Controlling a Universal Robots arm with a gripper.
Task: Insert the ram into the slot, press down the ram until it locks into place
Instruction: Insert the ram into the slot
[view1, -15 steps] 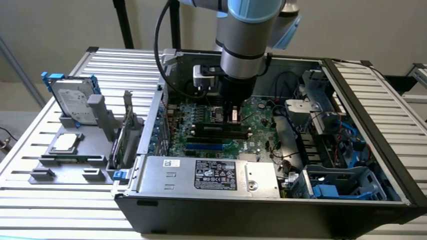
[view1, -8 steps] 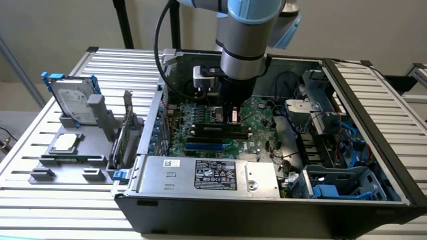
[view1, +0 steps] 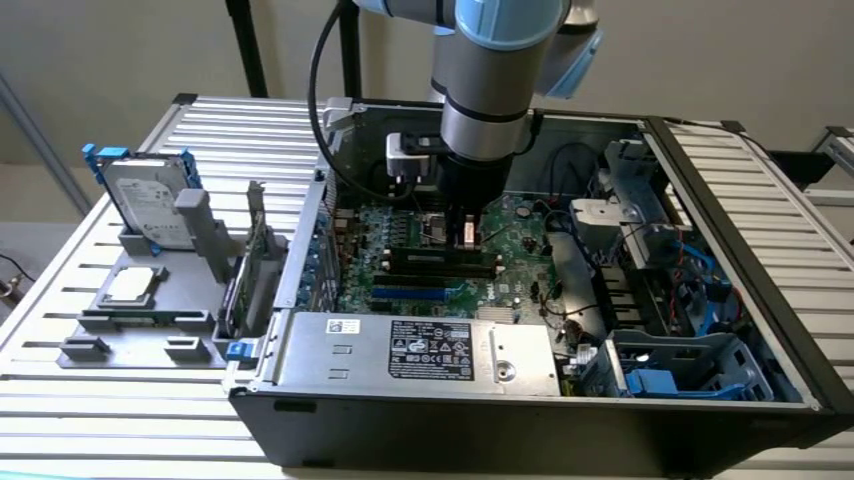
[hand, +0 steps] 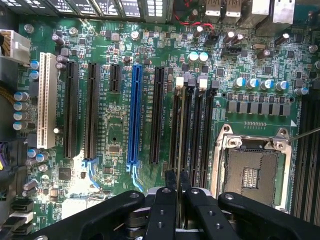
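Observation:
My gripper (hand: 178, 184) is shut on the ram (hand: 180, 131), which I see edge-on as a thin greenish strip between the black fingers (hand: 170, 182). The strip runs straight along one slot (hand: 175, 125) in the bank of parallel black memory sockets, the one ending in a white latch (hand: 180, 82). I cannot tell whether the ram is seated in it or just above it. In the exterior view the gripper (view1: 463, 235) reaches down into the open computer case, right over the black sockets (view1: 434, 262) on the motherboard (view1: 514, 270).
Beside the sockets are the metal CPU socket (hand: 250, 170), a blue connector (hand: 134, 115) and a white one (hand: 46, 100). A grey power supply (view1: 414, 350) sits at the case front and a drive cage (view1: 681, 365) at the exterior view's right. A hard drive (view1: 147, 195) stands outside on the left.

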